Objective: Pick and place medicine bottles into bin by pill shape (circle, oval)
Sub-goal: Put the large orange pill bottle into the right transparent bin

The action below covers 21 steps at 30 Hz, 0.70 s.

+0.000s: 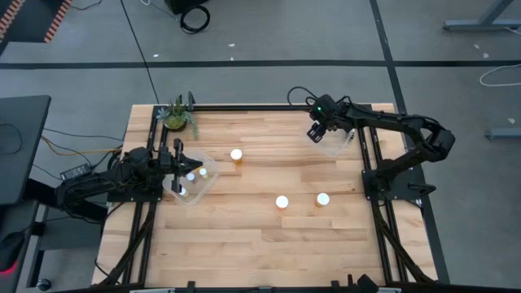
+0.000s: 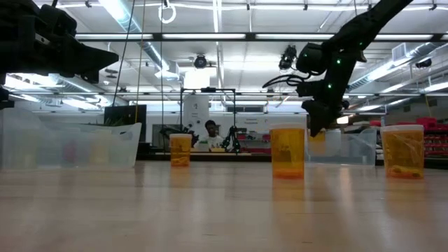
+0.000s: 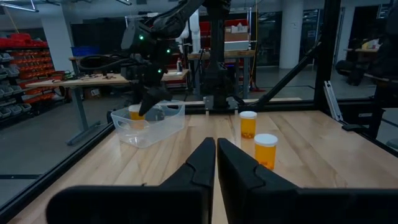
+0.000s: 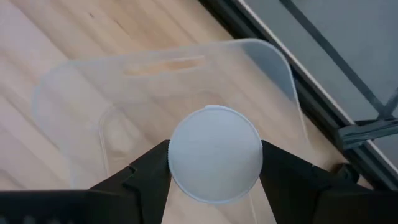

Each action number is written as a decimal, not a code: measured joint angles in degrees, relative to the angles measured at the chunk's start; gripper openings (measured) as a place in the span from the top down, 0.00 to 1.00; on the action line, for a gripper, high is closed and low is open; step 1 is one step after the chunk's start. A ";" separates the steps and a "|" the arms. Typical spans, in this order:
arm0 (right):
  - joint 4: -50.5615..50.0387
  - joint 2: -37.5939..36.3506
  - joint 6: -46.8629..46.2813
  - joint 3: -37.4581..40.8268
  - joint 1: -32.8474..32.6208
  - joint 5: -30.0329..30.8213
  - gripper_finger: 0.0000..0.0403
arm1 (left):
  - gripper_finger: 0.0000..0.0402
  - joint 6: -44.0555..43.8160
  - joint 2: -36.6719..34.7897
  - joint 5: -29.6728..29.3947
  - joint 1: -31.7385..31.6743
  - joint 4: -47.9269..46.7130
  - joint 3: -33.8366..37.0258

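My right gripper (image 1: 318, 132) is over the clear bin (image 1: 338, 142) at the table's far right and is shut on an amber bottle with a white cap (image 4: 214, 153). It also shows in the low view (image 2: 315, 124) and the left wrist view (image 3: 149, 99). My left gripper (image 1: 181, 159) is shut and empty (image 3: 216, 155), above the clear bin (image 1: 195, 185) at the left. That bin holds several bottles (image 1: 192, 175). Three more bottles stand upright on the table (image 1: 236, 155) (image 1: 282, 202) (image 1: 323, 198). My right gripper pinches the bottle's white cap by its two opposite sides (image 4: 177, 155) between its two fingers (image 4: 149, 168). The fingers come from above, pointing down. The bottle hangs upright inside the bin's outline (image 3: 135, 113); whether its base touches the bin's floor cannot be told.
A green potted plant (image 1: 177, 115) stands at the table's far left corner. Black frame rails run along the table's far edge and both sides. Bare wood lies between the two bins and toward the near edge. A person sits in the room beyond (image 2: 210, 133).
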<state>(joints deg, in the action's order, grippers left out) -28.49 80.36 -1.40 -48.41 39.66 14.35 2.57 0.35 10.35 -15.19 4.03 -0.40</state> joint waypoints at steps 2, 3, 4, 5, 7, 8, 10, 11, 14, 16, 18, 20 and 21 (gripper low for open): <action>0.10 0.00 -0.12 0.34 -0.04 -0.31 0.43 | 0.93 0.00 0.01 0.00 -0.01 0.00 0.00; 0.11 0.00 -0.12 0.55 -0.07 -0.90 0.43 | 0.92 0.00 0.01 0.00 -0.01 0.00 0.02; 0.06 0.00 -0.12 0.82 -0.07 -1.70 0.43 | 0.92 0.00 0.01 0.00 0.00 0.00 -0.01; -0.02 0.02 -0.13 1.05 -0.07 -2.34 0.43 | 0.92 0.02 0.01 0.00 0.01 0.00 0.01; 0.16 0.02 -0.06 1.61 -0.07 -2.57 0.43 | 0.91 0.01 0.00 -0.01 0.00 0.00 0.01; 0.21 0.02 0.20 1.92 -0.07 -2.69 0.43 | 0.91 0.02 0.00 0.00 0.01 0.00 0.00; 0.66 0.04 0.68 2.43 -0.07 -2.64 0.43 | 0.92 0.02 0.01 0.00 0.00 0.00 0.00; 1.43 0.04 1.17 2.69 -0.07 -2.58 0.43 | 0.92 0.02 0.00 0.00 -0.01 0.00 0.00; 2.95 0.04 2.21 2.82 -0.07 -2.48 0.43 | 0.93 0.02 0.00 0.00 0.00 0.00 -0.01; 3.41 0.04 2.75 2.82 -0.07 -2.47 0.42 | 0.94 0.02 0.01 0.00 0.00 0.00 -0.01; 3.60 0.04 2.87 2.82 -0.07 -2.45 0.39 | 0.94 0.03 0.01 0.00 -0.01 0.00 0.00; 3.60 0.04 2.83 2.82 -0.07 -2.45 0.37 | 0.94 0.02 0.01 0.00 -0.01 0.00 0.00; 3.60 0.04 2.65 2.82 -0.07 -2.45 0.36 | 0.93 0.00 -0.01 0.00 -0.01 0.00 0.00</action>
<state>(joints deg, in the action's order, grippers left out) -24.88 80.40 1.26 -45.58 39.59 11.90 2.57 0.34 10.35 -15.20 4.03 -0.40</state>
